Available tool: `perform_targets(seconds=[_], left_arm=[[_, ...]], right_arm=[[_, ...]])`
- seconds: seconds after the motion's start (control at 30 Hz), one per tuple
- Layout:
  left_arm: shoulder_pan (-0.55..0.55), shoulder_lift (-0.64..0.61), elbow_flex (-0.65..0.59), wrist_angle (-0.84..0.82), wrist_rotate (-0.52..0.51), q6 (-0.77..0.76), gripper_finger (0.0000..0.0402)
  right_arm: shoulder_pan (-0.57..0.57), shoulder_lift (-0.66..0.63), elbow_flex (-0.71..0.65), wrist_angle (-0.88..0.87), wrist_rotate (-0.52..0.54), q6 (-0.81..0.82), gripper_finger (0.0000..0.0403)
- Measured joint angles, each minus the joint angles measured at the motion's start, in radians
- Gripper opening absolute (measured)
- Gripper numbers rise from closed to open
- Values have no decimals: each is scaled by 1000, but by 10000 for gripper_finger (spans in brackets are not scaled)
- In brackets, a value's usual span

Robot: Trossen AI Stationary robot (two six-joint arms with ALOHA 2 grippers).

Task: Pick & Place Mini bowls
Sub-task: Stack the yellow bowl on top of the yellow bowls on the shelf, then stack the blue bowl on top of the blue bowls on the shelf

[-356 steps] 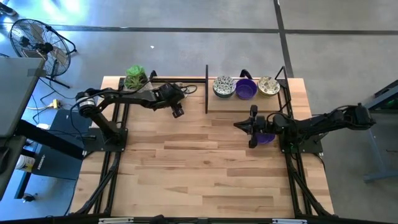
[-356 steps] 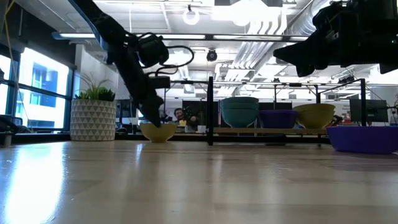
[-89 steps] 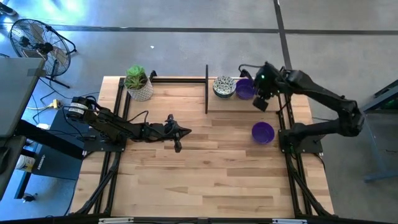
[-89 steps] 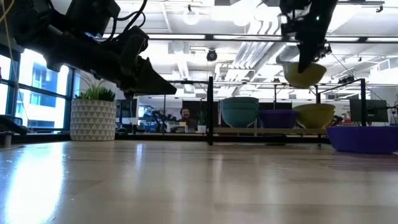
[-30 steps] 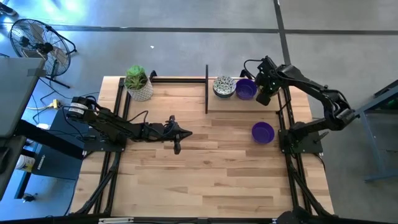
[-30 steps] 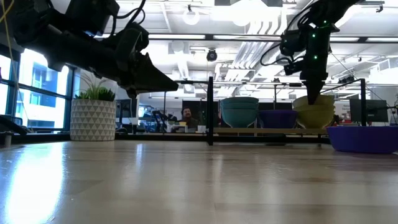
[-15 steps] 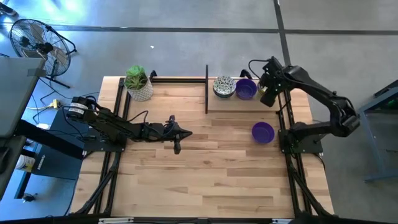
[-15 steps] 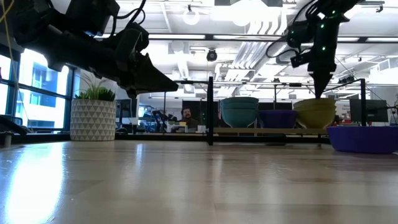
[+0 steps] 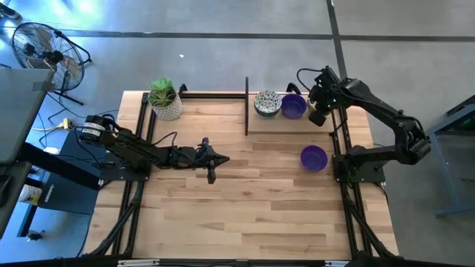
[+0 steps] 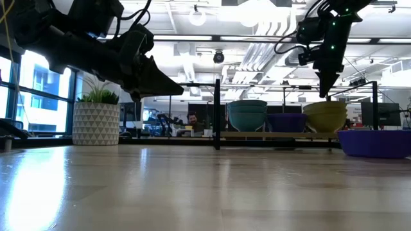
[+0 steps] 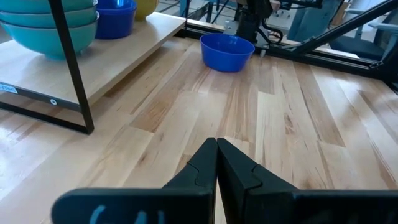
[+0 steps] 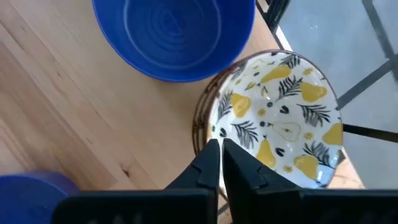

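On the low wooden shelf (image 9: pixel 289 124) at the table's far right stand mini bowls: a patterned one (image 9: pixel 266 103), a purple one (image 9: pixel 295 107), and a cream bowl with a yellow pear pattern (image 12: pixel 273 121) that sits in another bowl. My right gripper (image 12: pixel 219 149) hangs shut just above the cream bowl's rim (image 10: pixel 327 106), pointing down, touching nothing. A second purple bowl (image 9: pixel 314 157) rests on the table in front of the shelf. My left gripper (image 9: pixel 211 167) hovers shut, with nothing in it, over the table's middle left.
A white pot with a green plant (image 9: pixel 164 99) stands at the far left corner. A black upright frame (image 9: pixel 246 106) bounds the shelf's left end. Black rails (image 9: pixel 340 133) run along both table sides. Bare wood lies across the middle and the near half.
My right gripper has risen a little out of the cream bowl and now hangs clear above it. The bowl stays on the shelf in its stack.
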Motion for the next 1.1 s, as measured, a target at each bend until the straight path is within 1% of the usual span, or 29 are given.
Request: perform_targets(seconds=[0.1, 0.27, 0.37, 0.47, 0.63, 0.73, 0.8, 0.87, 1.1], left_arm=[[0, 0, 0, 0, 0, 0, 3], [0, 0, 0, 0, 0, 4, 3], [0, 0, 0, 0, 5, 4, 3], [0, 0, 0, 0, 8, 4, 3], [0, 0, 0, 8, 10, 4, 3], [0, 0, 0, 10, 12, 4, 3], [0, 0, 0, 13, 12, 4, 3], [0, 0, 0, 23, 13, 4, 3], [0, 0, 0, 30, 15, 4, 3]], right_arm=[[0, 0, -10, 9, -5, 12, 9], [0, 0, -79, 50, -6, 0, 3], [0, -14, -88, 83, -18, 1, 2], [1, -51, -73, 113, -34, 5, 1], [1, -136, -52, 113, -44, 9, 1], [1, -190, -51, 112, -73, 30, 2], [1, -212, -52, 128, -85, 61, 1], [1, -220, -68, 185, -86, 116, 1], [0, -170, -134, 354, -88, 236, 1]])
